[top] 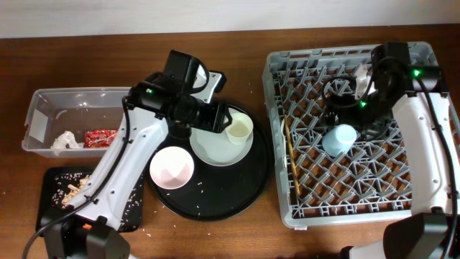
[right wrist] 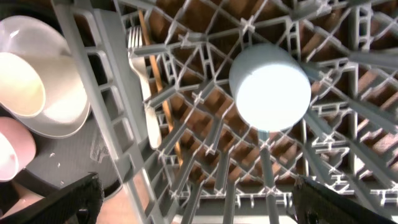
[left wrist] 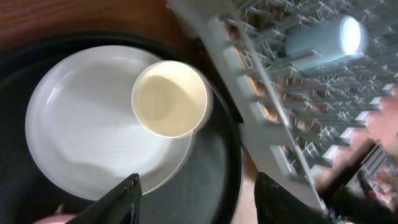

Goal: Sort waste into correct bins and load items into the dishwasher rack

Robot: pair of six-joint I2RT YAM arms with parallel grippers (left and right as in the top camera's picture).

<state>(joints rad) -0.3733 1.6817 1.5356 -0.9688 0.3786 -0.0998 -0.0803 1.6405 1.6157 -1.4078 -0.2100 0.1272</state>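
The light-blue cup (top: 338,139) stands upside down among the pegs of the grey dishwasher rack (top: 359,203). My right gripper (top: 353,115) hovers just above it, open and empty; in the right wrist view the cup (right wrist: 269,84) lies beyond the open fingers (right wrist: 196,186). The cream cup (top: 238,129) sits on the grey-green plate (top: 215,149), with the pink cup beside it. My left gripper (top: 213,119) is open and empty over the plate (left wrist: 81,124), near the cream cup (left wrist: 169,98). The napkin (top: 65,141) and red wrapper (top: 100,137) lie in the clear tub (top: 43,108). Rice leftovers (top: 72,188) lie on the flat black tray (top: 50,205). Small orange and brown scraps show there too.
The plate, cream cup and pink cup all rest on a large round black tray (top: 230,198) between the bins and the rack. Wooden chopsticks (top: 291,158) lie in the rack's left part. Rice grains are scattered on the round tray and the table.
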